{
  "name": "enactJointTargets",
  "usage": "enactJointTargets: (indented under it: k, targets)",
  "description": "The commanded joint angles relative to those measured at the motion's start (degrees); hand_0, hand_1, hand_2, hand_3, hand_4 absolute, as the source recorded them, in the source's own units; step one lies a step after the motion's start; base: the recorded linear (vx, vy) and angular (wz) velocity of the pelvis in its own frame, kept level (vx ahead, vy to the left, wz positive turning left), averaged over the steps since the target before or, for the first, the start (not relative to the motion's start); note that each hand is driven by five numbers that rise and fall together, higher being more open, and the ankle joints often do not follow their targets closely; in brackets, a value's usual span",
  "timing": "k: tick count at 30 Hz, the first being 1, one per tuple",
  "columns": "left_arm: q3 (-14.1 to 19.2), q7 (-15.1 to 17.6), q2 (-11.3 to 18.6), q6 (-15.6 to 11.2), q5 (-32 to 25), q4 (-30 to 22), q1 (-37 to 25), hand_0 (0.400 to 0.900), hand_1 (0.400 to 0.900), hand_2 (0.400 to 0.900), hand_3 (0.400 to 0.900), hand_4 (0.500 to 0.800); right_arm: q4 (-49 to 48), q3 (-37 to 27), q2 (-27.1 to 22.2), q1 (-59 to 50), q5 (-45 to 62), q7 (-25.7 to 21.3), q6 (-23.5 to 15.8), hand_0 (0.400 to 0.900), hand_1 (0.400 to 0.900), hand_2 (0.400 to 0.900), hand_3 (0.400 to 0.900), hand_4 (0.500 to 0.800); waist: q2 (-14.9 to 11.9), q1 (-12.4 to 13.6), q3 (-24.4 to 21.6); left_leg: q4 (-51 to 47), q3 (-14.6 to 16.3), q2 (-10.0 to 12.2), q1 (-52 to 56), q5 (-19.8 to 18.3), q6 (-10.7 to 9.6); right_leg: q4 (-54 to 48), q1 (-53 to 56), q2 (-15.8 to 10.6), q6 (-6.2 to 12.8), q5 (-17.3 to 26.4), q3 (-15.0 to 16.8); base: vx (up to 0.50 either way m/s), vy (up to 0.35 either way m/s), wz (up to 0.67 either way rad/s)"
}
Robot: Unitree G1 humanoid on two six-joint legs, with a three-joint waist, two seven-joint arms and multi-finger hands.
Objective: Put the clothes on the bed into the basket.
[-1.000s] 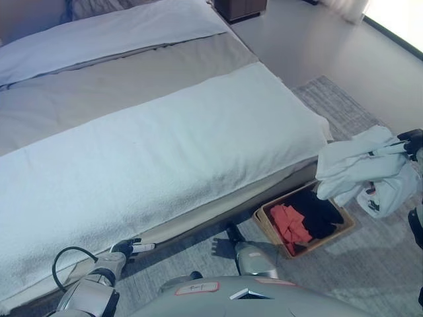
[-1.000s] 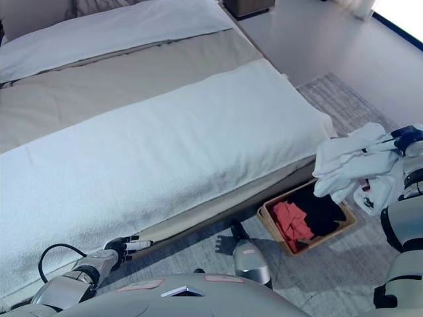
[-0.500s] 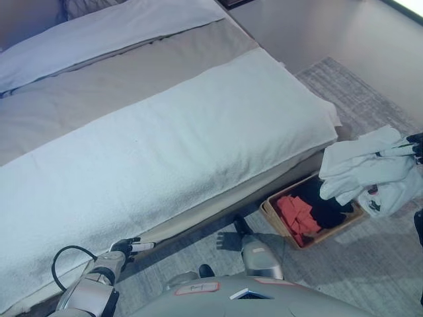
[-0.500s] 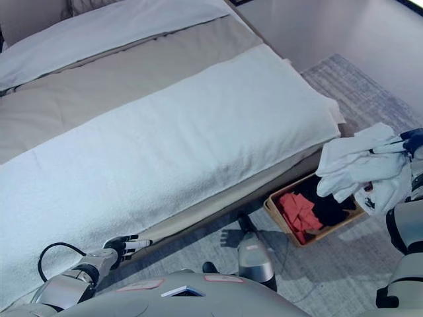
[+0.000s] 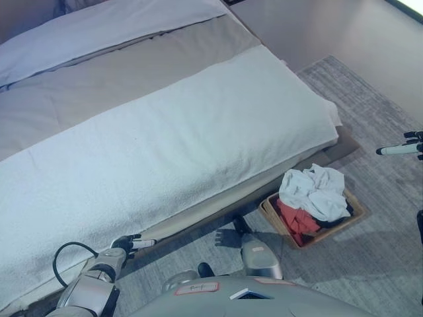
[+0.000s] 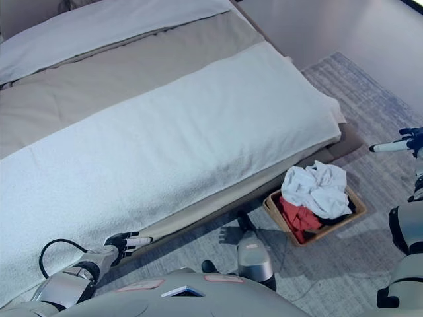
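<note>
Right hand [image 5: 404,148] shows at the right edge of the left eye view, above the grey rug [image 5: 370,119], with a white-tipped finger held out straight and nothing in it; it is well apart from the basket [image 5: 310,236]. That wicker basket stands on the rug just beside the foot corner of the bed [image 5: 165,139]. A crumpled white garment [image 5: 314,191] lies on top of its load, over a red garment [image 5: 294,218] and a black garment [image 5: 350,210] that peeks out at the far side. Left hand [image 5: 129,244] hangs low at the lower left, close to the bed's edge, fingers straight and empty.

From the right eye view, the right hand [image 6: 400,144] again appears at the right edge, fingers extended, empty. The white garment [image 6: 317,188] heaps above the basket's rim [image 6: 324,232]. A white towel-like cover [image 6: 172,145] spreads across the bed with no clothes on it. The left hand [image 6: 129,242] sits by the bed's lower edge, relaxed.
</note>
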Motion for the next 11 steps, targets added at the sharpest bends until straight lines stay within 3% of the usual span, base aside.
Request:
enactJointTargets:
  k: [1, 11]
  targets:
    - [1.2, 1.0, 4.8, -0.5, 1.5, 0.9, -0.1, 0.900, 0.900, 0.900, 0.900, 0.800, -0.1, 3.4, -5.6, -3.9, 0.1, -2.7, -2.0, 0.900, 0.900, 0.900, 0.900, 0.800, -1.0, 0.7, -1.9, 7.0, -5.3, 0.6, -2.3, -8.4, 1.1, 3.1, -1.5, -1.3, 4.30, -1.2, -1.3, 0.00, 0.000, 0.00]
    - [0.7, 1.2, 4.0, -0.6, 1.5, 0.5, -0.3, 0.900, 0.900, 0.900, 0.900, 0.800, 0.0, 2.9, -5.2, -3.1, 0.1, -2.8, -2.0, 0.900, 0.900, 0.900, 0.900, 0.800, -1.3, 1.3, -1.9, 6.8, -5.7, 0.6, -2.6, -7.9, 0.9, 3.0, -1.6, -1.5, 4.03, -1.2, -1.6, 0.00, -0.002, 0.01]
